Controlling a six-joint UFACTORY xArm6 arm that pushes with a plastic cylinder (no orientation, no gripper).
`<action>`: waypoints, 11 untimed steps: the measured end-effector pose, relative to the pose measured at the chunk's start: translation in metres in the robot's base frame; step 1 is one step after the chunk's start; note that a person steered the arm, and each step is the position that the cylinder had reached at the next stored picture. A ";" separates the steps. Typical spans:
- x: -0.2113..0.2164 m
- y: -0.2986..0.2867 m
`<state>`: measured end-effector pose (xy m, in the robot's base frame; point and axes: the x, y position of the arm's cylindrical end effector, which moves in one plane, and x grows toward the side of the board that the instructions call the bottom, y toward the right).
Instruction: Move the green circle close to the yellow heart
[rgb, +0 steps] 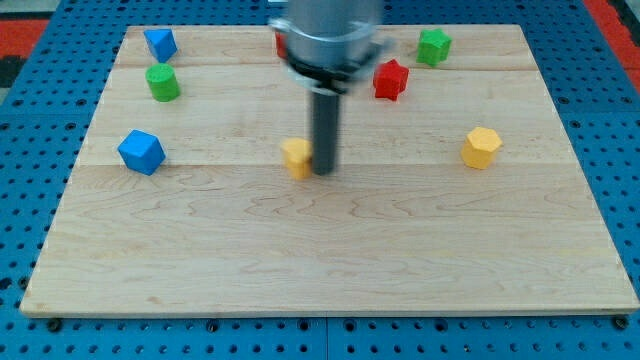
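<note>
One end effector, my tip (325, 172), seemingly touches the yellow block (297, 157).

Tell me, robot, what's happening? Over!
My tip beside yellow heart, on its right. Green circle far off, upper left. No block between them. Over.

My tip (325, 172) is touching the yellow heart's (296, 157) right side (mid-board), the green circle (163, 82) lying well apart toward the view's upper left.
</note>
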<state>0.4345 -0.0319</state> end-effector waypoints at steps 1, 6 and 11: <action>-0.052 0.023; -0.145 -0.249; -0.070 -0.008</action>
